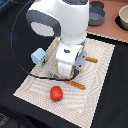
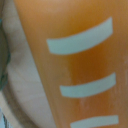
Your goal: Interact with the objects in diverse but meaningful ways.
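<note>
Exterior view: white Panda arm (image 1: pixel 62 22) fills the upper centre of the frame, wrist pointing down over a striped beige placemat (image 1: pixel 100 75) on a dark table (image 1: pixel 115 107). The gripper (image 1: pixel 67 75) itself is hidden under the arm body, so whether the fingers are wide, narrow or holding anything cannot be told.

Red tomato (image 1: pixel 56 93) sits on the mat in the lower centre of the frame, near the arm but apart from it. Pale blue-white carton (image 1: pixel 38 57) stands at the mat's left edge, just beside the arm. Two wooden utensil handles show: one (image 1: pixel 92 60) sticking out right of the wrist, one (image 1: pixel 76 84) below it, between wrist and tomato. Dark grey frying pan (image 1: pixel 95 15) is at the top of the frame, partly behind the arm; a tan bowl (image 1: pixel 123 19) is at the top right corner.

Wrist view: orange-yellow object with pale score stripes fills nearly the whole frame, very close to the camera, blurred. It appears to be the utensil handle right of the wrist in the exterior view. No fingers visible here either. Pale mat shows at the frame's left side.
</note>
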